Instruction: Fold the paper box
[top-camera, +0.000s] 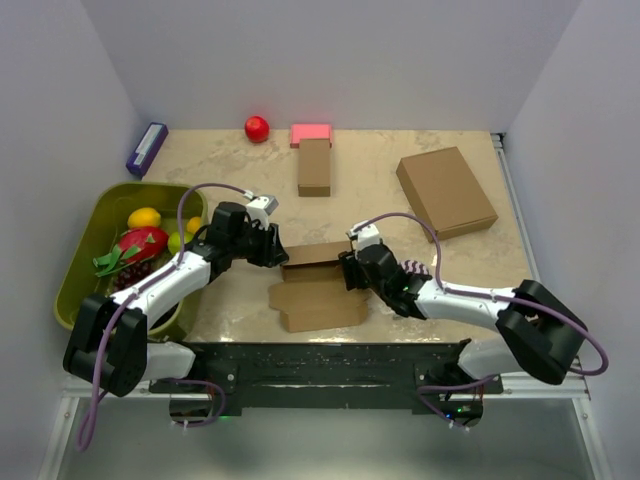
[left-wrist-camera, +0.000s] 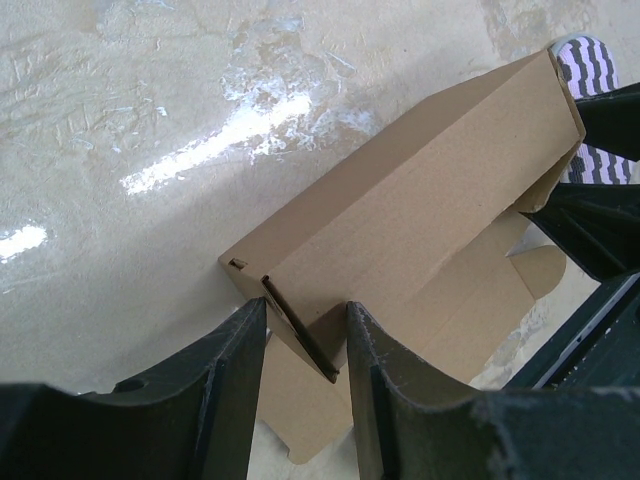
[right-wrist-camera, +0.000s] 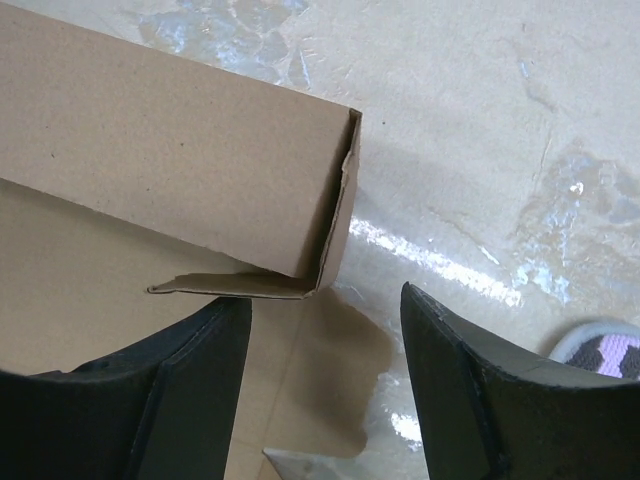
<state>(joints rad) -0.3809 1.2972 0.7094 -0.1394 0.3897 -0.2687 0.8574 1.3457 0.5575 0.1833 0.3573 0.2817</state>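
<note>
The paper box (top-camera: 318, 300) lies at the table's near middle, half folded: its long back wall (top-camera: 314, 255) stands up and the front panel lies flat. In the left wrist view the box (left-wrist-camera: 430, 200) fills the middle, and my left gripper (left-wrist-camera: 305, 312) is part open around its folded left end corner. The right wrist view shows the raised wall (right-wrist-camera: 150, 150) ending in a bent side flap (right-wrist-camera: 230, 285). My right gripper (right-wrist-camera: 325, 298) stands open just short of that end, its fingers either side of the flat tab. From above, the left gripper (top-camera: 277, 250) and the right gripper (top-camera: 350, 268) flank the box.
A green bin (top-camera: 100, 205) of fruit sits at the left beside my left arm. At the back are a purple item (top-camera: 146, 148), a red ball (top-camera: 257, 127), a pink block (top-camera: 311, 132) and a narrow brown box (top-camera: 314, 167). A larger brown box (top-camera: 446, 192) lies back right.
</note>
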